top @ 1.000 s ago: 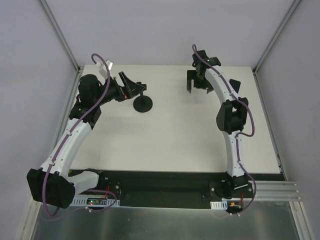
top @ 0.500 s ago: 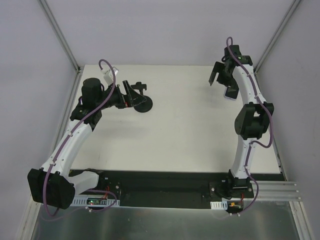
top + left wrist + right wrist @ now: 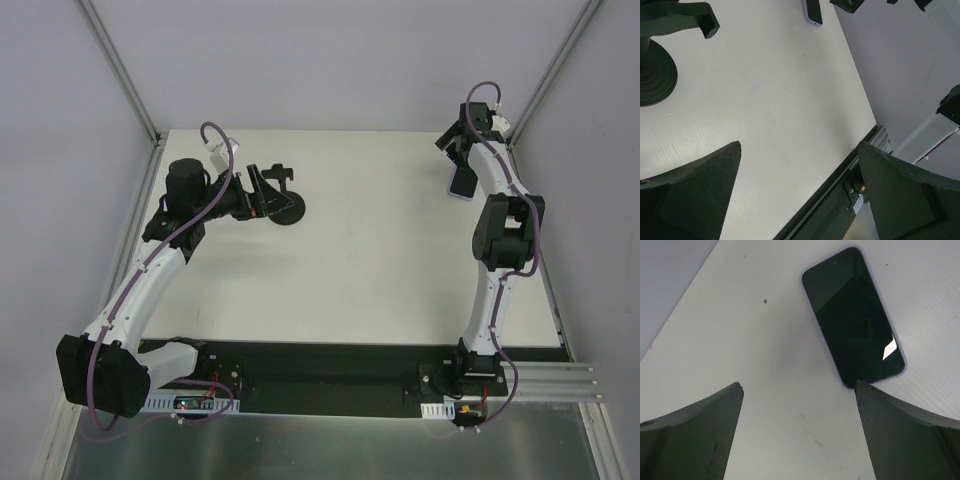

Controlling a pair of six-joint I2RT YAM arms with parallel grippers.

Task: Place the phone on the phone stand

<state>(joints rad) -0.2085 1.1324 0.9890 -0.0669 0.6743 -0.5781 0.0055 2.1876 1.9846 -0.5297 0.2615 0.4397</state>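
The phone [image 3: 852, 317] lies flat, screen up, at the far right of the table [image 3: 380, 260]. The right gripper [image 3: 799, 386] hangs over it, fingers spread wide and empty. The left gripper [image 3: 799, 145], likewise spread and empty, is beside the phone stand [image 3: 285, 207], well apart from the phone.

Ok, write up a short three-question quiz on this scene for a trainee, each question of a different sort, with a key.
1. True or false: the phone lies flat on the table, screen up.
2. Which arm's gripper is close beside the phone stand? A) left B) right
3. Fill in: the right gripper hangs over the phone with its jaws ___ and nothing held.

Key: 1 true. 2 A, the left gripper. 3 open.
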